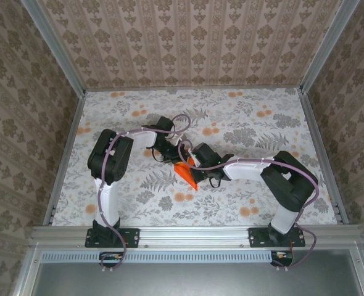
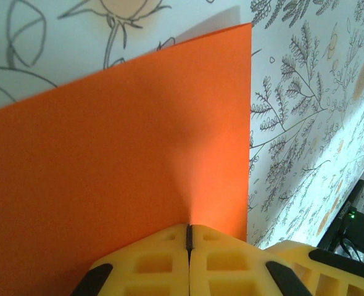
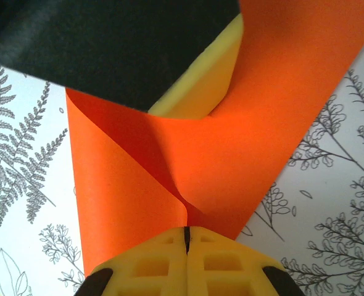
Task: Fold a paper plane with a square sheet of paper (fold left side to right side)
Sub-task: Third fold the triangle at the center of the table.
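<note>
As the square sheet of paper [image 2: 108, 172] bridges them, left fingers [image 2: 151, 266], right fingers [image 3: 150, 266], both clamped on it

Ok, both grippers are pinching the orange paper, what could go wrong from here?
The left gripper and right gripper are both shut on the orange sheet; pulling apart might tear it. It curls loosely by the right gripper, so a crease could set crooked. The grippers sit close and might bump.

From above, the arms [image 1: 247, 166] hide most of the square sheet of paper [image 1: 186, 174].
</note>
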`<state>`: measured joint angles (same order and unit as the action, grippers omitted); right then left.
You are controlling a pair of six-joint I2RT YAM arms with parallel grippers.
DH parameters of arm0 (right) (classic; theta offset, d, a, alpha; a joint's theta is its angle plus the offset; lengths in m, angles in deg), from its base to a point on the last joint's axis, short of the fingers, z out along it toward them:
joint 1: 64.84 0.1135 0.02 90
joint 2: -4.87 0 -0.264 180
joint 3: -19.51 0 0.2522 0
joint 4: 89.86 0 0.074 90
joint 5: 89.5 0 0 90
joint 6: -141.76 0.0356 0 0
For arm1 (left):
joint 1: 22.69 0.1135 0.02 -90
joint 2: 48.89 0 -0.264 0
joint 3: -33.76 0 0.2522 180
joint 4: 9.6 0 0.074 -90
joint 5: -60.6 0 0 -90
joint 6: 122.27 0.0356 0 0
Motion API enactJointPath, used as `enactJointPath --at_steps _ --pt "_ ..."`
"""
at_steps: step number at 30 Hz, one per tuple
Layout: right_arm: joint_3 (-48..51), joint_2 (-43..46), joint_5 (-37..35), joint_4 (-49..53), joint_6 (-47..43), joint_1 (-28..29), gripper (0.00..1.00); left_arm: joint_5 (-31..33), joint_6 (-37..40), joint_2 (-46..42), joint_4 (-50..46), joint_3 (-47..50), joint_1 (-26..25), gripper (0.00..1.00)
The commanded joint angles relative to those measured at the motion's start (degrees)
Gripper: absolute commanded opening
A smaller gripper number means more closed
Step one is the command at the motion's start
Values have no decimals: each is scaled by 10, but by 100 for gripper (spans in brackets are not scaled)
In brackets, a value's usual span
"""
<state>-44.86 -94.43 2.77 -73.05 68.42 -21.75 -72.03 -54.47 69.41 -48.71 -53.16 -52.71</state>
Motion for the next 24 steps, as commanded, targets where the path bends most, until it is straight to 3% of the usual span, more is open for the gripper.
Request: enactJointPath --at_steps 1,24 --pt "-12 -1 -17 11 5 -5 0 26 12 22 -14 -2 -6 6" --pt "-25 -19 -18 19 9 -8 0 24 11 24 -12 -3 -7 5"
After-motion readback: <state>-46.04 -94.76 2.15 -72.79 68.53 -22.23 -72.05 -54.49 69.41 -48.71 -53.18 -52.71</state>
